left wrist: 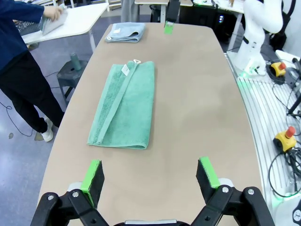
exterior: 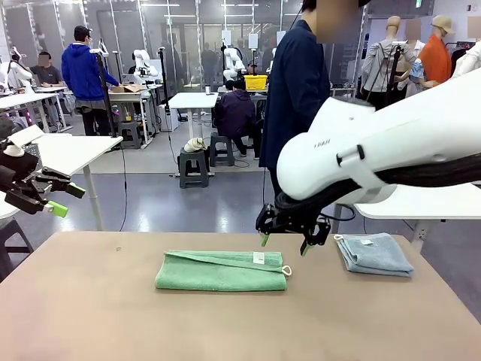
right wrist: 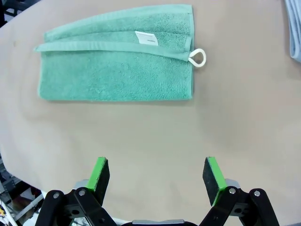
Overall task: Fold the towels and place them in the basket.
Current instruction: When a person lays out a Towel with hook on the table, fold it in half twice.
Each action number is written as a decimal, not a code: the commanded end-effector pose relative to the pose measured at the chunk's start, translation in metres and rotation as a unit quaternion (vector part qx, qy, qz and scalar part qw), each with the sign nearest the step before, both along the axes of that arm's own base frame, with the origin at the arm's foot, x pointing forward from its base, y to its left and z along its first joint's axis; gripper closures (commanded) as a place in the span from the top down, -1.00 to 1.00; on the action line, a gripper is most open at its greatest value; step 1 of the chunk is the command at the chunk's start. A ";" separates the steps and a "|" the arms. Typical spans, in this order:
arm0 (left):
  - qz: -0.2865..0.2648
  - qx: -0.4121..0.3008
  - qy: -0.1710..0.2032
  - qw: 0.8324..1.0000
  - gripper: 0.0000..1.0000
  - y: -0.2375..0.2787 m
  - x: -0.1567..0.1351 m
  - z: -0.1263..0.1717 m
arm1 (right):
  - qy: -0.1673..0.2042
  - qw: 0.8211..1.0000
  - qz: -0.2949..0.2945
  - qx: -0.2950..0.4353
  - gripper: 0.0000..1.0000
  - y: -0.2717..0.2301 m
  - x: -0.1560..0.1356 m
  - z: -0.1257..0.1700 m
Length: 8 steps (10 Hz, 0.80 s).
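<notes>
Green towel [exterior: 222, 271]: folded once, awaits second fold. Grey-blue towel [exterior: 373, 253]: folded, set aside. Right end effector [exterior: 285, 244]: open, hovers near green towel. Left end effector [exterior: 66, 200]: open, idle.

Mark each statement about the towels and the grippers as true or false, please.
1. The green towel lies folded on the table. True.
2. The right gripper is shut on the green towel. False: it is open and holds nothing; it hangs beyond the towel's right end.
3. The blue towel lies on top of the green towel. False: the two lie apart, with the blue towel farther to the robot's right.
4. The left gripper is open. True.
5. The green towel has a white loop at one corner. True.
</notes>
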<state>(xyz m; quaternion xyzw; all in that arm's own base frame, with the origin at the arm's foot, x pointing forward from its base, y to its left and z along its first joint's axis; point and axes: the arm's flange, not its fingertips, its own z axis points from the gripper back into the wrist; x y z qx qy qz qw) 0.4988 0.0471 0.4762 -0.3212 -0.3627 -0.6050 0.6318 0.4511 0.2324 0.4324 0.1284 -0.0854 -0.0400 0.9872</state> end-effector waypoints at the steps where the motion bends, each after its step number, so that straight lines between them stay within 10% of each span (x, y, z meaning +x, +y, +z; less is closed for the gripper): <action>1: -0.001 -0.001 -0.001 1.000 1.00 0.000 -0.001 0.001 | -0.007 1.000 -0.003 -0.017 1.00 0.015 0.019 -0.018; 8: -0.001 -0.001 -0.001 1.000 1.00 0.000 -0.001 0.001 | -0.009 0.999 0.014 -0.028 1.00 0.027 0.063 -0.088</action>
